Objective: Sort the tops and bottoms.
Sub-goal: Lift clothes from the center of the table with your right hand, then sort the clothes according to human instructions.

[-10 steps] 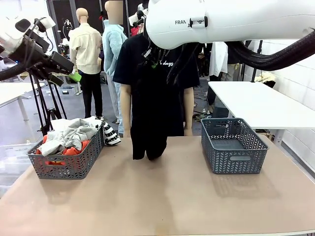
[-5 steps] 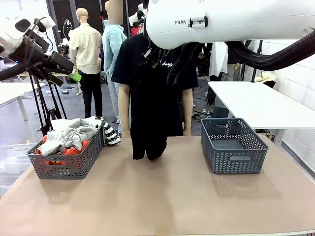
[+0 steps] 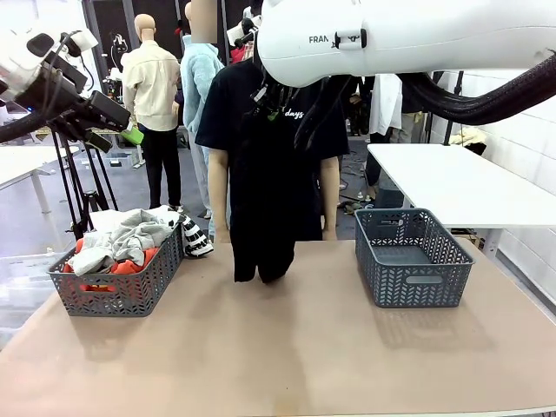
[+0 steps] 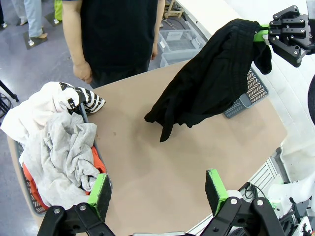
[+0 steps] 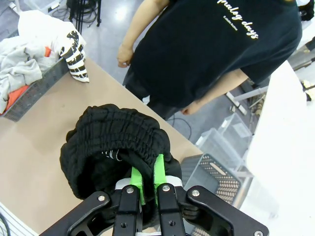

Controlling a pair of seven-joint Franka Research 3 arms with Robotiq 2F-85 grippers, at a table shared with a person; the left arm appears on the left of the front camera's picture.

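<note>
bottoms (image 4: 211,78): plain black, I am holding them bunched by the elastic waist, hanging above the table | tops (image 4: 59,147): grey, white printed, orange, lying heaped in the left grey basket (image 3: 122,291)

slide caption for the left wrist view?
Right hand shut on black cloth bottoms above the table, open left hand over the full grey plastic basket.

- The left arm enters high at the upper left of the front view; its left gripper (image 4: 157,189) points down over the table with the jaws spread wide and nothing between the green pads (image 4: 100,192).
- The right arm crosses the top of the front view. The right gripper (image 5: 147,183) is clamped tight, apparently on the bottoms (image 5: 115,147), whose bunched waistband sits at its fingertips.
</note>
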